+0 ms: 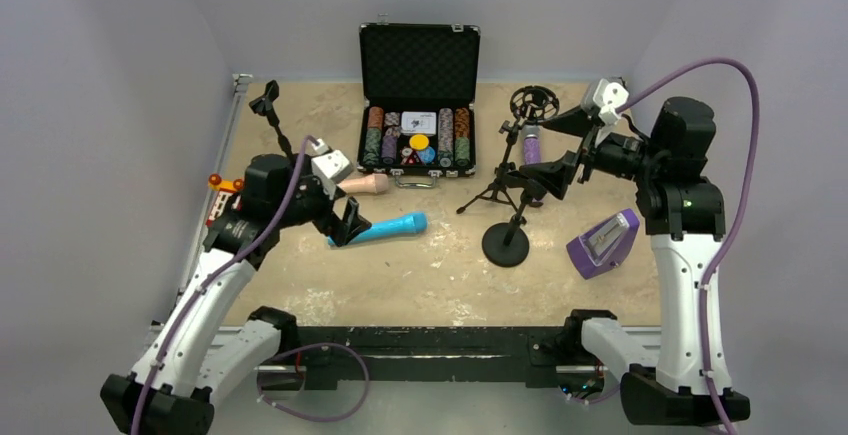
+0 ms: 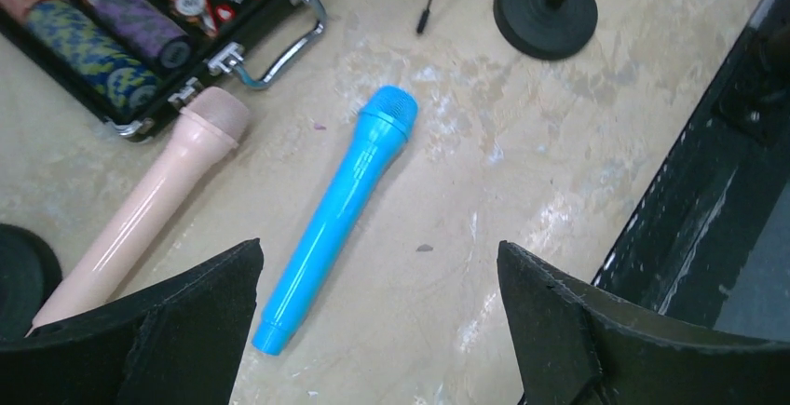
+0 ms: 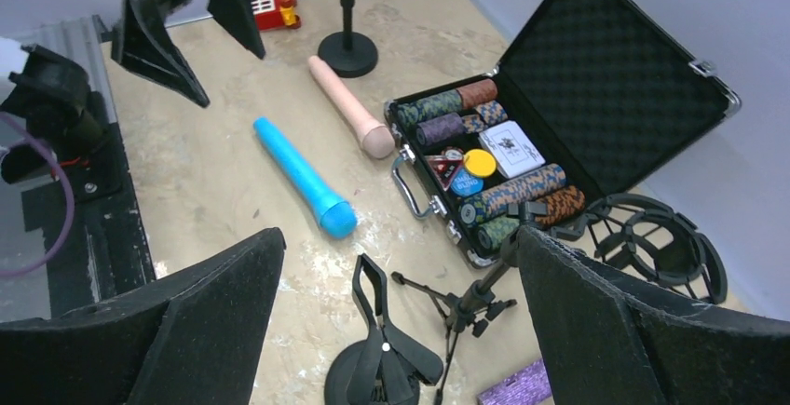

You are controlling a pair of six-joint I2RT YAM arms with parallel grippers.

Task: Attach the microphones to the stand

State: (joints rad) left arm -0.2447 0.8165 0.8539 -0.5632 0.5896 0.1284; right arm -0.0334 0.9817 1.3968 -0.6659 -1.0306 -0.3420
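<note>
Both left gripper and right gripper gape empty, the left above the blue microphone toward the table's left edge. Probably rigid, light, slick; grasp mid-barrel.

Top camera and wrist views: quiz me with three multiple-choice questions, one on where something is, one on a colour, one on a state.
1. Where does the blue microphone lie?
A. Inside the chip case
B. Flat on the table, left of the round-base stand
C. Clipped into a stand

2. What colour is the second microphone, lying beside the chip case?
A. Green
B. Pale pink
C. Black

3. What state is the left gripper in?
A. Shut on the blue microphone
B. Shut on a stand
C. Open, holding nothing

Answers:
1 B: it lies on the bare tabletop between the left gripper and the stand's base.
2 B: its whole body is pale pink, with its head near the case.
3 C: the left wrist view shows its fingers wide apart, with the blue microphone on the table beneath.
</note>
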